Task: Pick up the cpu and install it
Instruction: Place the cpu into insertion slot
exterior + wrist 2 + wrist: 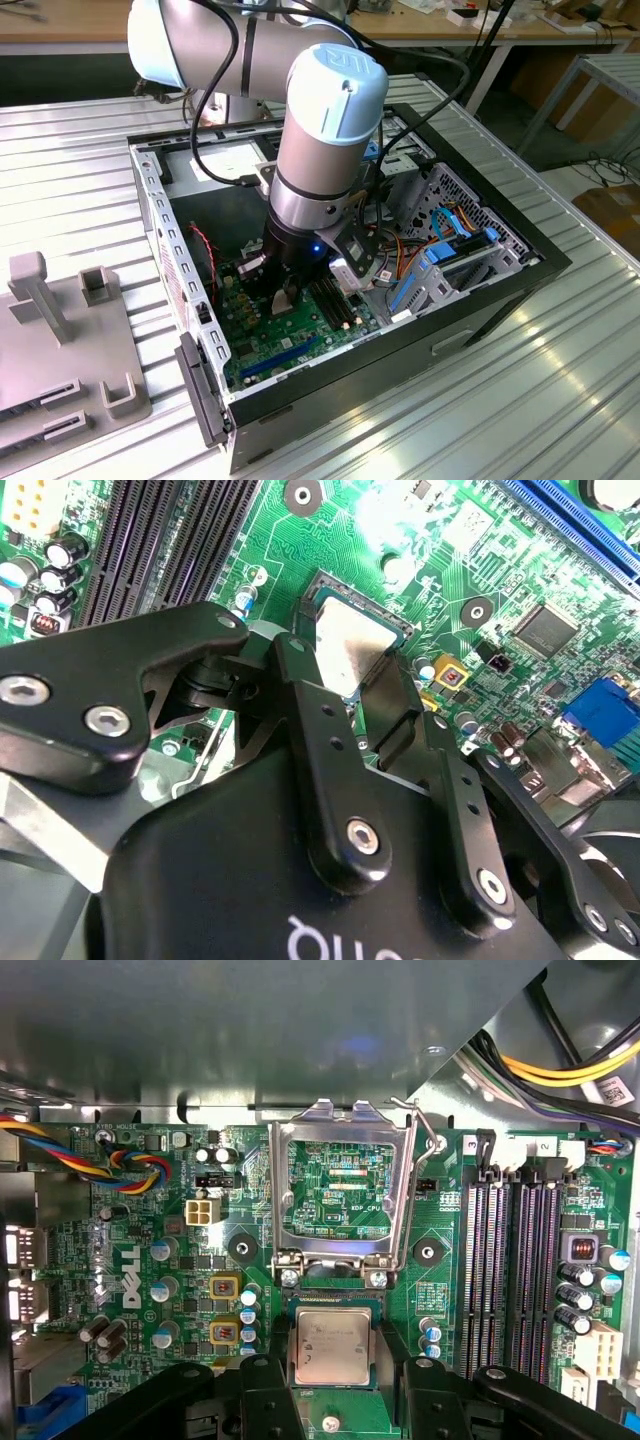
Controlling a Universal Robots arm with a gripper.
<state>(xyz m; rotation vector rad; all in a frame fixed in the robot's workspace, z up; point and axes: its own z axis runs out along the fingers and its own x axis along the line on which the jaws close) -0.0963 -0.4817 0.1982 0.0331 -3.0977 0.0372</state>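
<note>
The cpu (332, 1348) is a small silvery square, and it lies level over the open socket on the green motherboard (150, 1360). My gripper (335, 1385) is shut on it, with one black finger (268, 1395) against each of two opposite sides. In the second wrist view the cpu (345, 645) shows between the fingertips (292, 665), just above the dark socket frame (325, 580). The socket's metal load plate (340, 1185) stands flipped open beside it. In the exterior view my gripper (285, 295) reaches down into the computer case (470, 320), close to the board (290, 345).
Long black memory slots (500, 1270) run beside the socket, with capacitors (580, 1290) beyond them. Coloured cable bundles (90, 1155) hang near the board's edge. Drive cages and blue cables (450, 250) crowd the exterior view's right side of the case. A grey fixture (60, 340) stands on the table.
</note>
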